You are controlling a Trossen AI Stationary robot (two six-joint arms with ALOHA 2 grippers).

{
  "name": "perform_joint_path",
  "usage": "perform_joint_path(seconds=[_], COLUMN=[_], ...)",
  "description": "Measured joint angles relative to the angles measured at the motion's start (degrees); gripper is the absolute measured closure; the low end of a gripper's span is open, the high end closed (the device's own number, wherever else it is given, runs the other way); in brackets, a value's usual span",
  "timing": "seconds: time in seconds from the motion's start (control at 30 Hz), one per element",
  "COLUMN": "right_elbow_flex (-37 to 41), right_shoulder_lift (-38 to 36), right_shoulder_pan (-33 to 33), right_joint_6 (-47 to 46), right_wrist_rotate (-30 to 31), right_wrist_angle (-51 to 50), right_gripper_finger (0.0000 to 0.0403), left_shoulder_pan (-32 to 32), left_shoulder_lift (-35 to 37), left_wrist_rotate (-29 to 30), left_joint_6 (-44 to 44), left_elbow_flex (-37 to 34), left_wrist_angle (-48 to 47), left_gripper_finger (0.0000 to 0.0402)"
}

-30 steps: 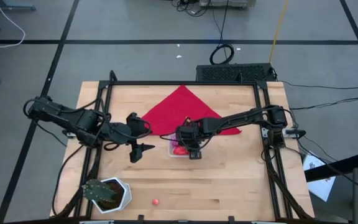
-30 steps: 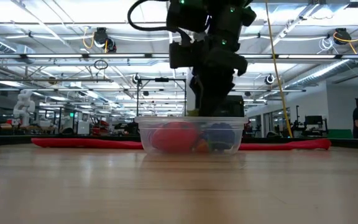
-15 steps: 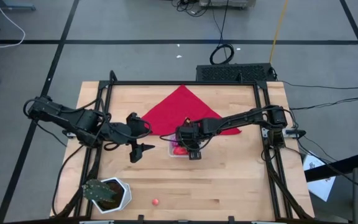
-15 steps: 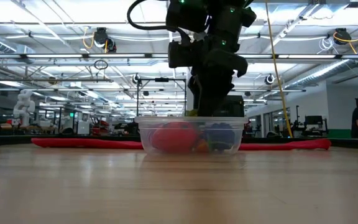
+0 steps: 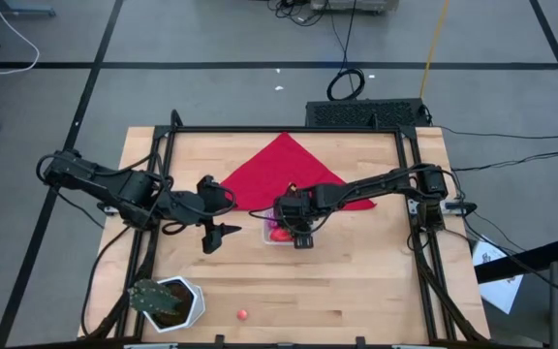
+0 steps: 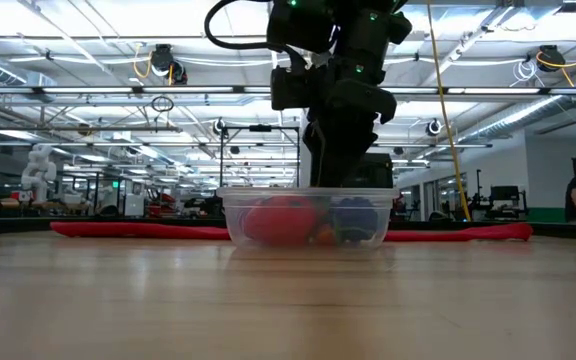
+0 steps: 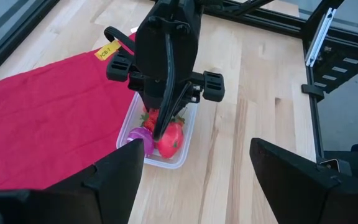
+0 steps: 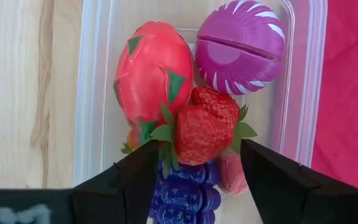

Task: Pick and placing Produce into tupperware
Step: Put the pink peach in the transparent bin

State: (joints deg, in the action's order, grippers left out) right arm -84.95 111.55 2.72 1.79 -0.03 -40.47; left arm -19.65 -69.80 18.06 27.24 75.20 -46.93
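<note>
My right pincer (image 5: 296, 236) hangs just above the small clear rectangular plastic tub (image 5: 279, 233) at the centre of the overhead picture, beside the lower edge of the big red triangular cloth (image 5: 284, 167) on the pale wooden tabletop (image 5: 356, 281).

The main risk, as I judge it, is the heap itself. The tub is already crowded with a red dragon-fruit-like toy (image 8: 151, 68), a purple-and-white striped ball (image 8: 240, 46), a purple grape bunch (image 8: 185, 193) and a red toy strawberry (image 8: 202, 129) perched on top of the rest. That strawberry sits high, so it could roll over the wall, or my fingers could clip the rim as I lift away and drag the light tub along.

My right pincer's fingers stand apart on either side of the strawberry, with a gap showing on both sides; I hold nothing. My left pincer (image 5: 216, 236) waits open and empty left of the tub. One small red ball (image 5: 243, 315) lies alone near the bottom edge, right of the white hexagonal plant pot (image 5: 168, 301).
</note>
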Motion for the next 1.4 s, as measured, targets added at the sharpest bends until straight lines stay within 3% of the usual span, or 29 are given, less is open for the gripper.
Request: perform_joint_path(seconds=[0.37, 0.6, 0.8, 1.1, 1.4], right_elbow_flex=[0.0, 0.0, 0.0, -0.1, -0.1], right_shoulder_lift=[-1.8, -6.1, -11.1, -17.8, -20.4], right_shoulder_pan=[0.0, 0.7, 5.4, 14.6, 17.3], right_joint_6=[-0.3, -6.2, -7.7, -6.7, -5.2], right_wrist_rotate=[0.0, -0.3, -5.0, -4.7, -4.4], right_wrist_angle=[1.3, 1.2, 1.6, 5.3, 5.9], right_gripper_finger=[0.0175, 0.0174, 0.0174, 0.0174, 0.0174], left_shoulder_pan=[0.0, 0.0, -1.1, -4.1, -7.7], left_shoulder_lift=[0.0, 0.0, 0.0, -0.3, -5.4], left_wrist_rotate=[0.0, 0.0, 0.0, 0.5, 0.0], left_joint_6=[0.0, 0.0, -0.2, -1.4, -4.1], left_elbow_flex=[0.0, 0.0, 0.0, 0.0, 0.0], left_wrist_angle=[0.0, 0.0, 0.1, 0.7, 1.3], left_gripper_finger=[0.0105, 0.0105, 0.0105, 0.0105, 0.0105])
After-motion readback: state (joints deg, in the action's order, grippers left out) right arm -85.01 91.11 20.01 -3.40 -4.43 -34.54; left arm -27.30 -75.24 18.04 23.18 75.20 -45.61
